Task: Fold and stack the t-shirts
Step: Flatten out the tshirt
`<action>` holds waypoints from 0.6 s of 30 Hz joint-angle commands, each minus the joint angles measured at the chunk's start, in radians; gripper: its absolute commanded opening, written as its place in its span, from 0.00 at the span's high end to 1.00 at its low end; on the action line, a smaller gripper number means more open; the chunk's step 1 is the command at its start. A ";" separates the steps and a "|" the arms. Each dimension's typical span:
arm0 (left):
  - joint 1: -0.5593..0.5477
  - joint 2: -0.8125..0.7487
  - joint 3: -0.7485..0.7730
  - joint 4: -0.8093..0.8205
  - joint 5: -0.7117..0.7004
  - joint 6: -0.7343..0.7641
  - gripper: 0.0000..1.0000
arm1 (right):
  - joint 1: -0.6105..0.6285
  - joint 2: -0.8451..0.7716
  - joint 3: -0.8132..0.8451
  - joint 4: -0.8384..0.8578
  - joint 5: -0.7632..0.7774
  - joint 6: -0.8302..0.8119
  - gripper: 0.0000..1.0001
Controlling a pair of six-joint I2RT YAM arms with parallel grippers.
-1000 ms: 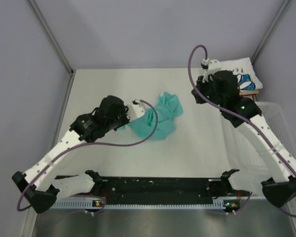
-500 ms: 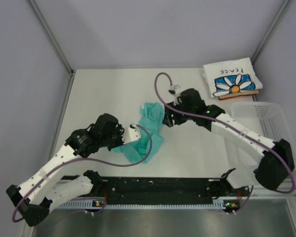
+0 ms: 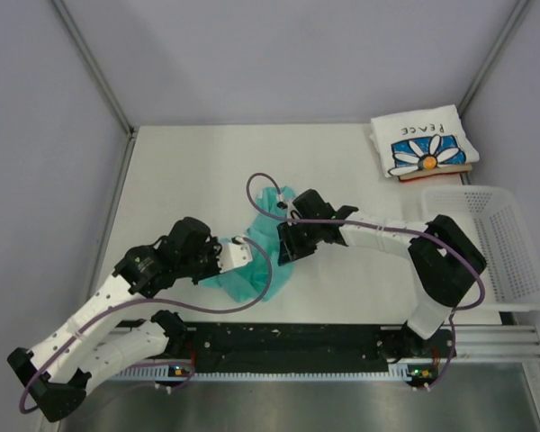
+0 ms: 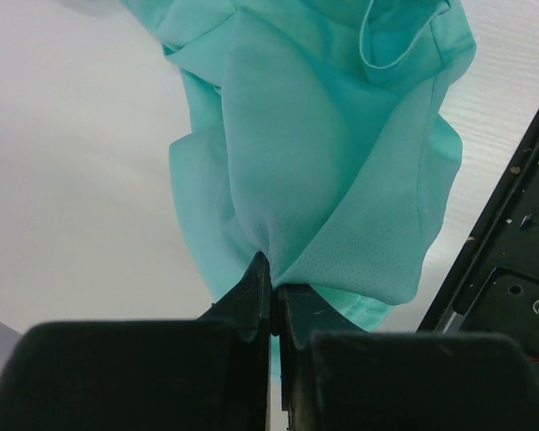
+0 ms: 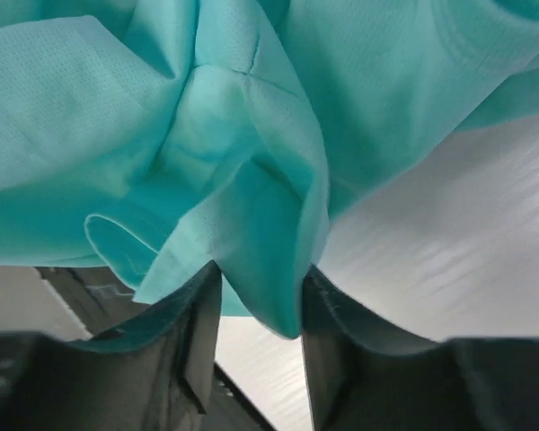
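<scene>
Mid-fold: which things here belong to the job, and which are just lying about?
Job: teal t-shirt, pinched by the left gripper, right gripper open astride a fold; folded daisy "PEACE" t-shirt, far right corner.
Lying about: white mesh basket, right edge.

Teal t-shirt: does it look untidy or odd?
Yes. The teal t-shirt lies crumpled in a heap on the table, one fold pinched in the left gripper, whereas the daisy-print t-shirt sits folded at the far right.
</scene>
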 commanded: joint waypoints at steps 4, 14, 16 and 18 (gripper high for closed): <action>-0.002 -0.038 0.011 0.004 -0.037 -0.017 1.00 | 0.001 -0.031 -0.021 0.079 -0.110 0.070 1.00; 0.062 0.063 0.188 0.119 -0.445 -0.013 1.00 | -0.100 -0.385 0.353 -0.157 0.223 -0.139 1.00; 0.064 0.099 0.314 0.038 -0.419 -0.042 1.00 | -0.102 -0.455 0.431 -0.171 0.267 -0.189 1.00; 0.062 0.111 0.449 -0.052 -0.350 -0.059 1.00 | -0.102 -0.520 0.479 -0.182 0.248 -0.246 1.00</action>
